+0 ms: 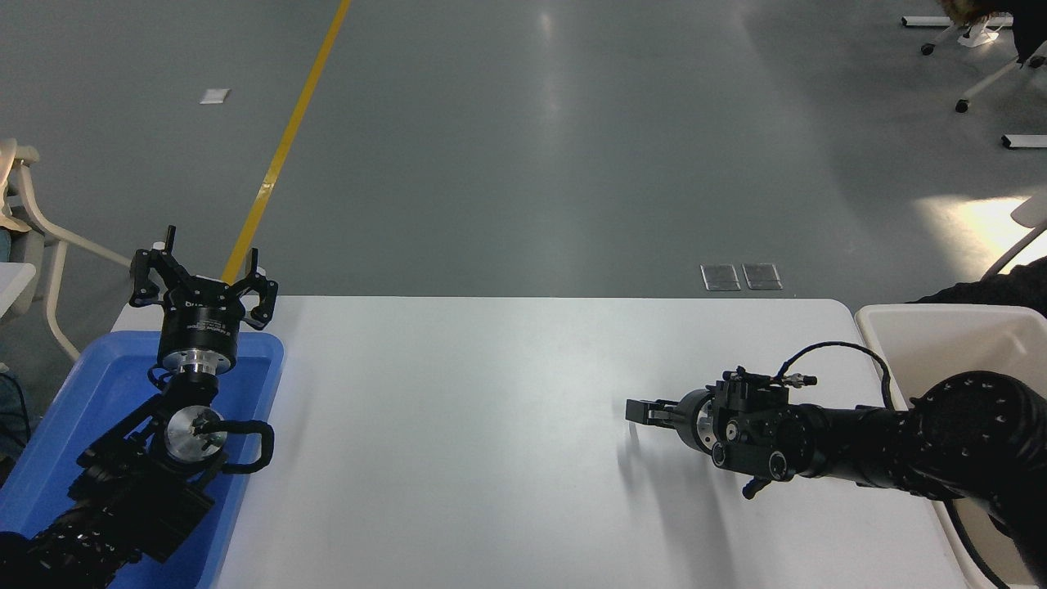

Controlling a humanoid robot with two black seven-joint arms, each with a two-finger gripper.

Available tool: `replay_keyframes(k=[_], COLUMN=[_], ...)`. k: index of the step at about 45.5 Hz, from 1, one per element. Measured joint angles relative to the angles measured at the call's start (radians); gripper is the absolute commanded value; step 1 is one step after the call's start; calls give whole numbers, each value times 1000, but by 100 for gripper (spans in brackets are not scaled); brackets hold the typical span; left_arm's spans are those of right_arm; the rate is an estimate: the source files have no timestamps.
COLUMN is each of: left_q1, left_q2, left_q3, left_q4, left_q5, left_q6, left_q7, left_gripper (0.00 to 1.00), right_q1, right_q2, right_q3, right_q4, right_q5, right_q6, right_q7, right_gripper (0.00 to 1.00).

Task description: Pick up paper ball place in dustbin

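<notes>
One table (pixel 491 425), white. One dustbin (pixel 941 343), cream, at three o'clock off the table's right edge, where I judge my right arm can reach it. One blue tray (pixel 57 458) at eight o'clock, under my parked left gripper (pixel 203 278), its fingers spread. One right gripper (pixel 642 411) at four o'clock, pointing left, fingers pressed together, holding nothing. Paper ball: zero in view; I cannot locate it.
</notes>
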Motion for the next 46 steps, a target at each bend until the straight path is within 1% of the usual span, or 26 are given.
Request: replay_keyframes(k=[31, 38, 41, 46], left_q1=[1, 2, 2, 2], left_q2=[-2, -1, -1, -1], left_q3=[-3, -3, -3, -3], left_q4=[0, 0, 0, 0], left_q5=[-4, -4, -4, -5], left_q6=[-3, -3, -3, -3], left_q7=[-1, -1, -1, -1], left_gripper=[99, 99, 99, 99], right_q1=[1, 44, 80, 173], right_q2=[8, -36, -74, -177], right_q3=[-9, -32, -41, -58], right_q4=[4, 51, 92, 200], right_q5=[3, 3, 3, 3], right_q6=[2, 6, 10, 45], right_q7=[-2, -2, -2, -1], right_gripper=[100, 100, 100, 100])
